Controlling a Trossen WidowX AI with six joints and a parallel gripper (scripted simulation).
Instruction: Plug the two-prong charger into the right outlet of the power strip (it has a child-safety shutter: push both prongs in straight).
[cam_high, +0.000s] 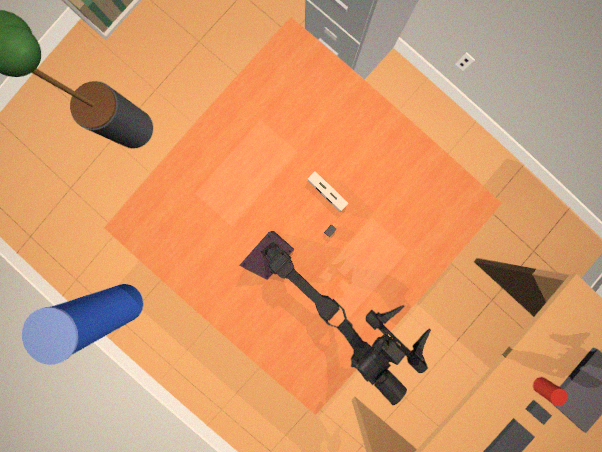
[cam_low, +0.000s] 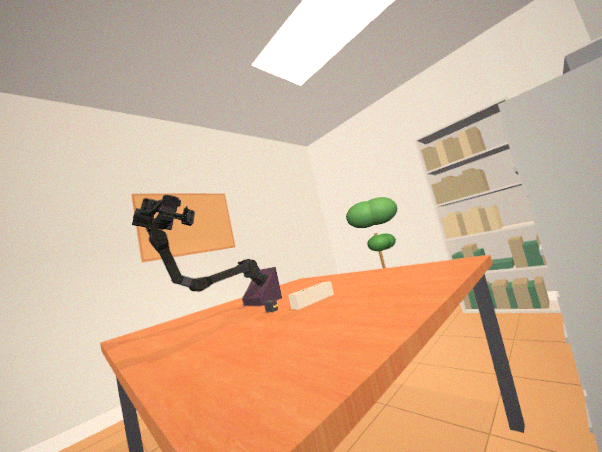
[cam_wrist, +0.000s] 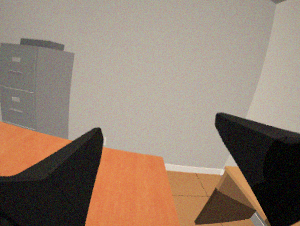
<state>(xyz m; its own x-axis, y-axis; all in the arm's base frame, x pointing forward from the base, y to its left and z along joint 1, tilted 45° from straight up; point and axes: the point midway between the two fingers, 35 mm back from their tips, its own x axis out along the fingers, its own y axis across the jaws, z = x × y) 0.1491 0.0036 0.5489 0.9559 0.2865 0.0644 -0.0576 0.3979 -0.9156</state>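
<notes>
A small dark two-prong charger (cam_high: 330, 230) (cam_low: 271, 306) lies on the orange table (cam_high: 300, 100) (cam_low: 300, 375), a short way in front of the cream power strip (cam_high: 327, 191) (cam_low: 311, 294). The strip lies flat with its slots facing up. My gripper (cam_high: 415, 320) (cam_low: 188, 216) (cam_wrist: 159, 126) is open and empty. It is raised high above the table, off to the side of the arm's purple base (cam_high: 257, 262) (cam_low: 267, 285) and far from the charger and the strip. The wrist view shows the two fingers, the table's edge and the wall; the charger and the strip are not in it.
A grey filing cabinet (cam_high: 350, 25) (cam_wrist: 36, 85) stands past the table's far edge. A potted plant (cam_high: 107, 112) (cam_low: 372, 215) and a blue cylinder (cam_high: 80, 322) stand on the floor. A desk with a red cylinder (cam_high: 549, 391) and a bookshelf (cam_low: 480, 215) are nearby.
</notes>
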